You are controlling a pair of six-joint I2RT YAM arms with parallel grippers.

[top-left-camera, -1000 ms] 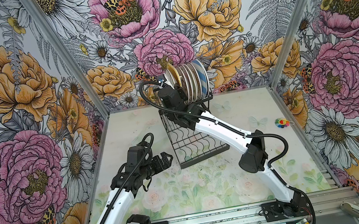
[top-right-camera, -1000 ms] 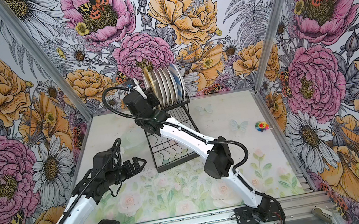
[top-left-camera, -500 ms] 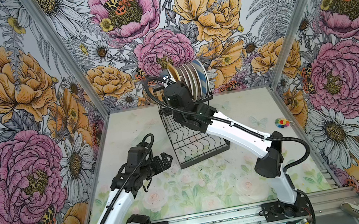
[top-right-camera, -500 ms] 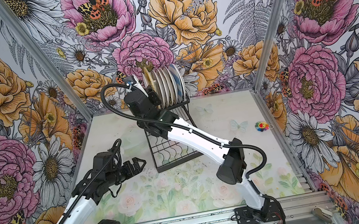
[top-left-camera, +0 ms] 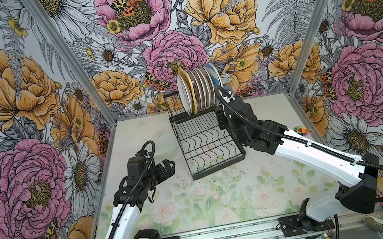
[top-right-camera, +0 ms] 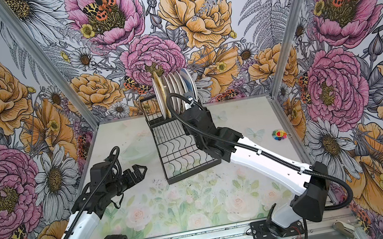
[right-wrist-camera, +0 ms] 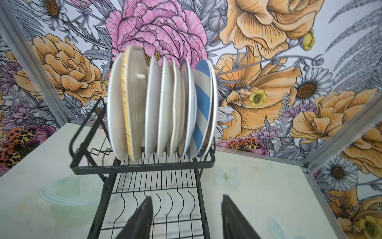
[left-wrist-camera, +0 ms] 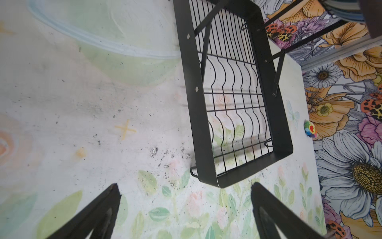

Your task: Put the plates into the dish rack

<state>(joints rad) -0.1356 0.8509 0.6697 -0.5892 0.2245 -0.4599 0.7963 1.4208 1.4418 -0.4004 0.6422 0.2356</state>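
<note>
Right gripper (right-wrist-camera: 187, 198): hung high over the flat lower tier of the dish rack (right-wrist-camera: 144, 165), jaws parted, nothing between them but bare wavy wire. Faced the plates (right-wrist-camera: 161, 107) head on, with them ahead of and above the fingertips and no contact.

Plates: stood on edge, packed in one row in the raised upper tier at the back of the rack, the blue-striped one at the end on the right arm's side and a yellow-edged piece near the other end. Long axis of the row: lay across the rack, square to the gripper's line of reach, rims rather than faces turned toward the wrist.

Left gripper (top-left-camera: 167, 167): hovered above the table (top-left-camera: 199, 203), spread wide and empty, pointed toward the rack's near front corner but short of it.

Judged the right arm far the nearer to the row. Found no plate on the table in both top views, only a pale bowl (left-wrist-camera: 124, 66) beyond its front edge. Reckoned the loading done or nearly so, and the rims overhead the thing to keep clear of in any retreat.
</note>
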